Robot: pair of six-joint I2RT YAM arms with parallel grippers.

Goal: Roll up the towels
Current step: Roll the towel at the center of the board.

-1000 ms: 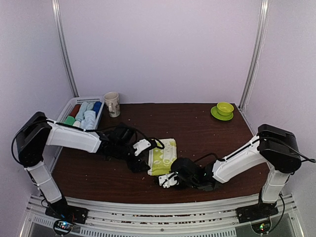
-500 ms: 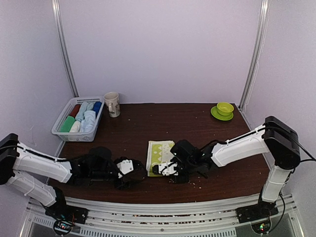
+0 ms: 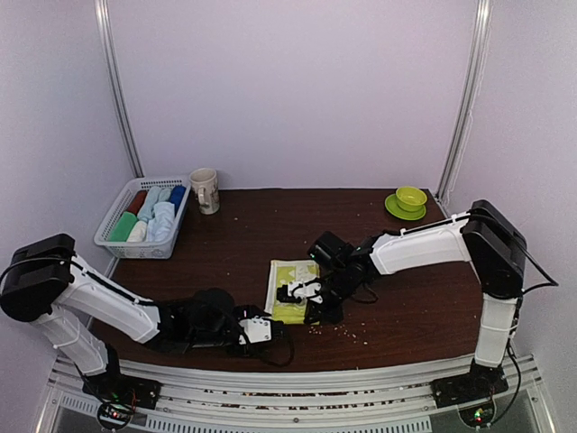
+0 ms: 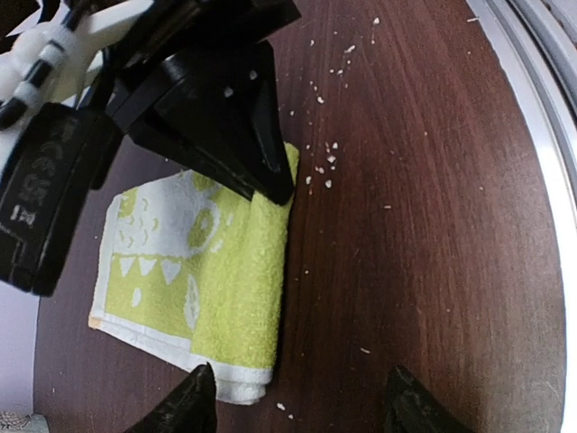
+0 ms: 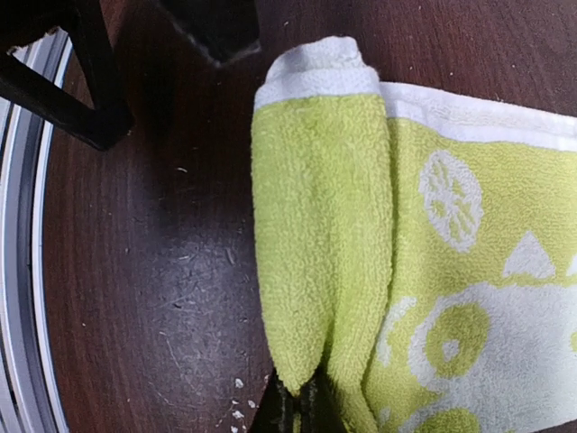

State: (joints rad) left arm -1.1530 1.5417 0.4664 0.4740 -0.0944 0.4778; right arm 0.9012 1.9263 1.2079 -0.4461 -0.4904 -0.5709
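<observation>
Light: soft, even, overhead.
Shadows: dark patch on the table (image 5: 135,225) left of the right gripper (image 5: 293,410).
Glare: pale sheen ahead of the left gripper (image 4: 299,404).
Focus: towel (image 5: 315,225) sharp; overhead view slightly soft.

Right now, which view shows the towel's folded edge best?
Right wrist: the yellow-green towel fills about the right half of the frame, its folded-over edge sharp, with the right gripper shut on it. Left wrist shows the whole towel from farther off, one corner under the right gripper. Top view shows it small, partly covered.
</observation>
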